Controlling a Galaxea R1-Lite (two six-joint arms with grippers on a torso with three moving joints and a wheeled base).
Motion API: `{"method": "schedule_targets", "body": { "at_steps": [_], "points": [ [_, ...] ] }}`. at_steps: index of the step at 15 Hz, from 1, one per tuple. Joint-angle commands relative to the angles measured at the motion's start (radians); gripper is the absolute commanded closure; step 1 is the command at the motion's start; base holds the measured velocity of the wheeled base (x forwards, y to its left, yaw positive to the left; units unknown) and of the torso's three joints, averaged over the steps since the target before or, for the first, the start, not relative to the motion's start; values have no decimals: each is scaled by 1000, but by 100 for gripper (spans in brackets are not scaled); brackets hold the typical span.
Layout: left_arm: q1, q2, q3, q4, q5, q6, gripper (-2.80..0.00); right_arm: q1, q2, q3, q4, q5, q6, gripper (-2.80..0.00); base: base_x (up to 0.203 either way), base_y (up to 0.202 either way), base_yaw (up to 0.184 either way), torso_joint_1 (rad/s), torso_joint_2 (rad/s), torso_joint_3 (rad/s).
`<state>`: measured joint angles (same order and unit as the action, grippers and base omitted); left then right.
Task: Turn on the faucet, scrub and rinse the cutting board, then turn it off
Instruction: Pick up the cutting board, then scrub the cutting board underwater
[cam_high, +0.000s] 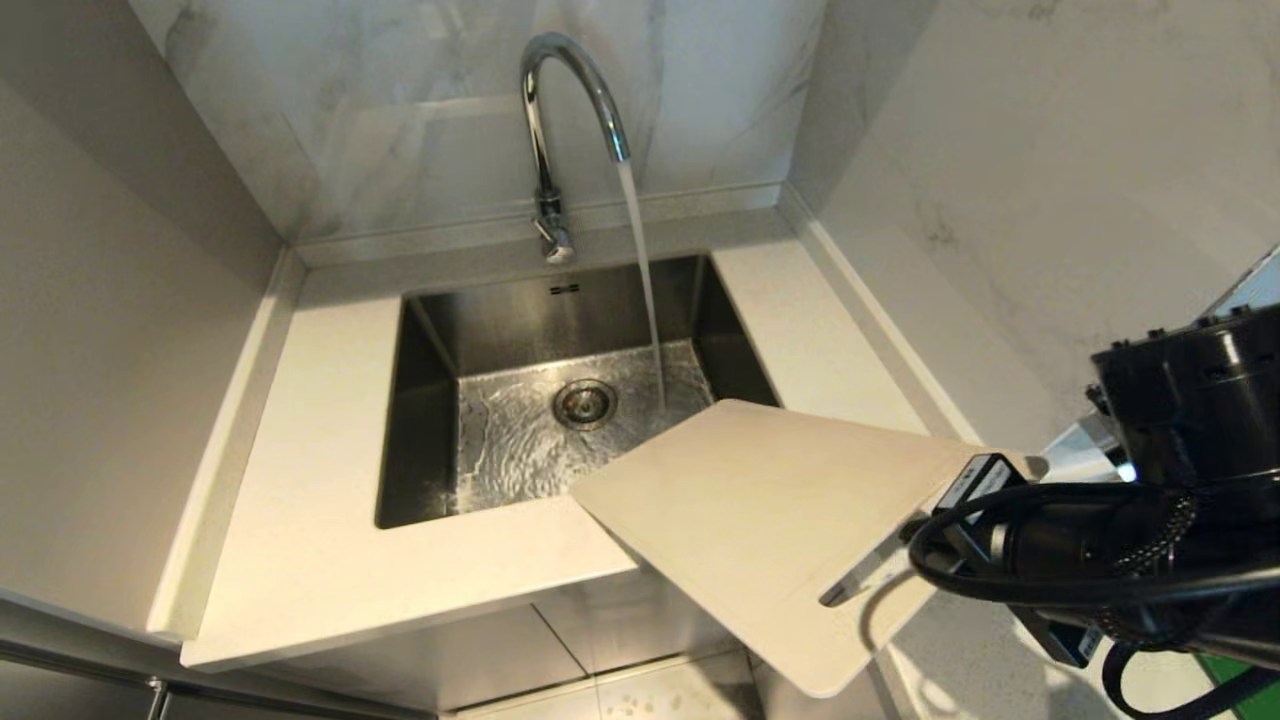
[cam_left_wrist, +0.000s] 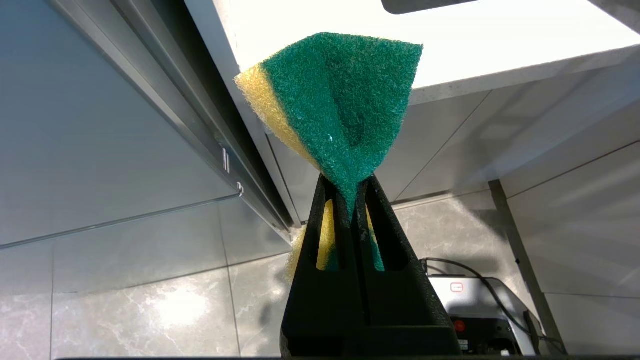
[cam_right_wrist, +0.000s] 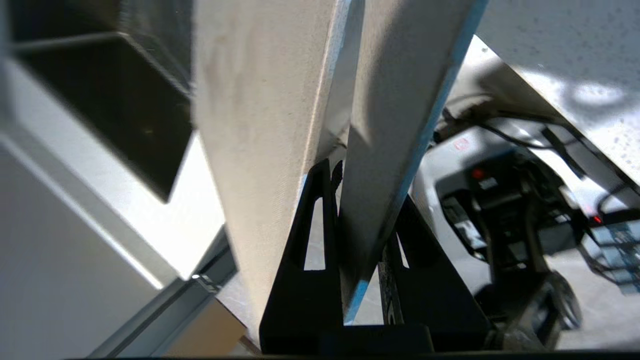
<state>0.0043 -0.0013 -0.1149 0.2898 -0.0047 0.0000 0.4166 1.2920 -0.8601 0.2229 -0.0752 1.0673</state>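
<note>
The cutting board (cam_high: 760, 520) is clamped by the right gripper (cam_right_wrist: 350, 200) beside the sink (cam_high: 430, 400); a sponge (cam_left_wrist: 340, 105) is pinched by the left gripper (cam_left_wrist: 356, 195).

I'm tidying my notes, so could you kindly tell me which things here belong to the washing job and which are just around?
Job: faucet, running; board in right gripper; sponge in left gripper; sink.
Around: counter, cables.

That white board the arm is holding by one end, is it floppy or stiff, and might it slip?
The cutting board looks stiff: the right gripper clamps only its handle end, yet it juts out flat, without sagging. It is thin, so probably light. It looks smooth, and the faucet is running, so once wet it may slip.
</note>
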Motion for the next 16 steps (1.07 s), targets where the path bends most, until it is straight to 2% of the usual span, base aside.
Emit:
{"method": "schedule_targets", "body": {
  "at_steps": [1, 7, 10, 16],
  "points": [
    [0, 1, 0, 2, 0, 0, 0, 1, -102, -20, 0, 1, -5, 0, 0, 0, 0, 0, 0, 0],
    [0, 1, 0, 2, 0, 0, 0, 0, -278, -96, 1, 50, -44, 0, 0, 0, 0, 0, 0, 0],
    [0, 1, 0, 2, 0, 0, 0, 1, -325, -110, -2, 101, -62, 0, 0, 0, 0, 0, 0, 0],
    [0, 1, 0, 2, 0, 0, 0, -1, -353, -130, -2, 109, -63, 0, 0, 0, 0, 0, 0, 0]
  ]
}}
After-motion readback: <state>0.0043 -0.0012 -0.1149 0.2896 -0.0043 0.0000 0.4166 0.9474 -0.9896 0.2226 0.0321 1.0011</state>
